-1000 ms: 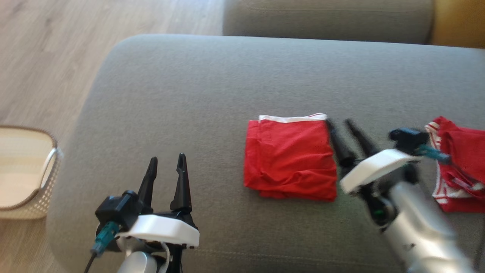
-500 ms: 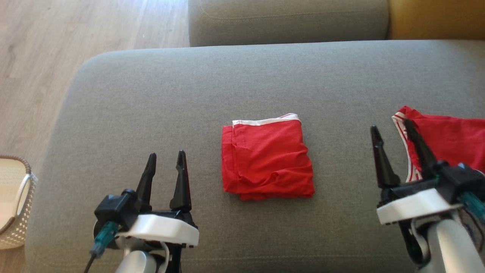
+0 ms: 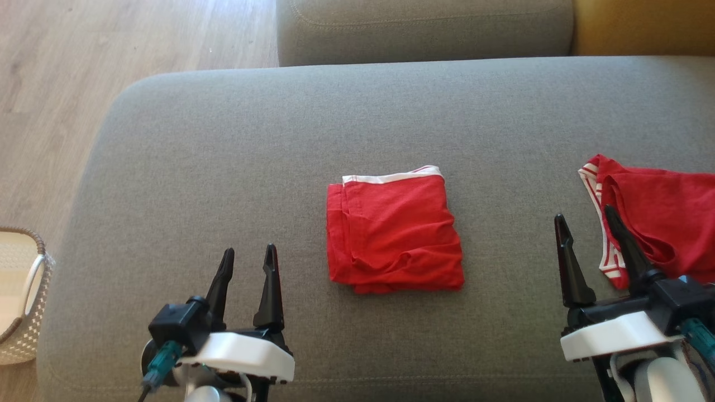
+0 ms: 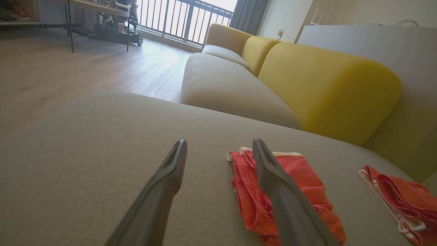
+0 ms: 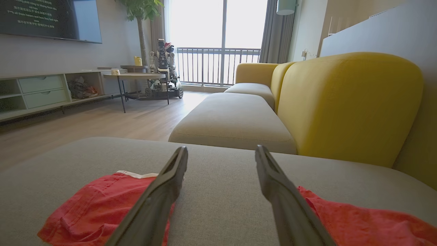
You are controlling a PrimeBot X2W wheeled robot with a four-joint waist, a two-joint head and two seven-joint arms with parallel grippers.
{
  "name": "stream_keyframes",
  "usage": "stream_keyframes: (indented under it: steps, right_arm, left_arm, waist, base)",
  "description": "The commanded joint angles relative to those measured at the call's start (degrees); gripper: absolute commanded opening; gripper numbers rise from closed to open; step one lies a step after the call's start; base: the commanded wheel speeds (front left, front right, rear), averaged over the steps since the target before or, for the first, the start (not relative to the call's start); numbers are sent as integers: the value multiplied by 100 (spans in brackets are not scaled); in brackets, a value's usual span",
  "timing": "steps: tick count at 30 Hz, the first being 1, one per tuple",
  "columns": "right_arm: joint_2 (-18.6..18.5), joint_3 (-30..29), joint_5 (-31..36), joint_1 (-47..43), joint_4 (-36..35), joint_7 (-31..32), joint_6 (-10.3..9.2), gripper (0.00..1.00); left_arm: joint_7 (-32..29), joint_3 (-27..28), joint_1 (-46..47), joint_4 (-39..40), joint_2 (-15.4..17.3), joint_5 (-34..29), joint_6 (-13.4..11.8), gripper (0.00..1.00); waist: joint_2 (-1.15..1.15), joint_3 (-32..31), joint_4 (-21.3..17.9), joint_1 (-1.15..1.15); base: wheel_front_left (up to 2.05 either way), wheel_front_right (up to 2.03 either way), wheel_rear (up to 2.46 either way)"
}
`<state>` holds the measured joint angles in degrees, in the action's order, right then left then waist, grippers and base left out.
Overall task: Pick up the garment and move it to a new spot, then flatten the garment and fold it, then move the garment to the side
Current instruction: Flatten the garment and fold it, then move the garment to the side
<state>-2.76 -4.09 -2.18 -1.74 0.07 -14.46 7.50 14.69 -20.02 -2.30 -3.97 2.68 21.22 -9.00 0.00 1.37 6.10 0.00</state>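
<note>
Near the centre of a grey fabric sofa cushion (image 3: 223, 167) lies a folded red fabric garment with white waistband (image 3: 394, 231), flat, same shape as 1 s ago. The right claw (image 3: 584, 214) sat just beside the garment's right edge 1 s ago. It's now drawn back to lower right, well apart from it, 2 fingers spread, holding nothing. Its right finger crosses the striped trim of a 2nd crumpled red garment (image 3: 659, 223) at far right; can't tell if touching. The left claw (image 3: 249, 249), lower left, is also spread & empty, slightly lower than 0.5 s ago. The head cam has shifted, so less of the white woven basket (image 3: 22, 296) shows at the left edge.
</note>
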Motion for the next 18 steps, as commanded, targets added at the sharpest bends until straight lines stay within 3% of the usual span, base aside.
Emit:
stream_keyframes:
  steps: [1,18]
  right_arm:
    - [-13,111,-52,146,-202,-53,-1,100]
    - [-12,26,-289,209,-115,-53,-1,100]
  left_arm:
    - [30,146,202,169,20,-79,27,100]
    - [31,163,259,196,20,-154,47,100]
  waist:
    - [0,10,10,0]
    - [0,70,32,0]
  base:
    - [0,0,0]
    - [0,0,0]
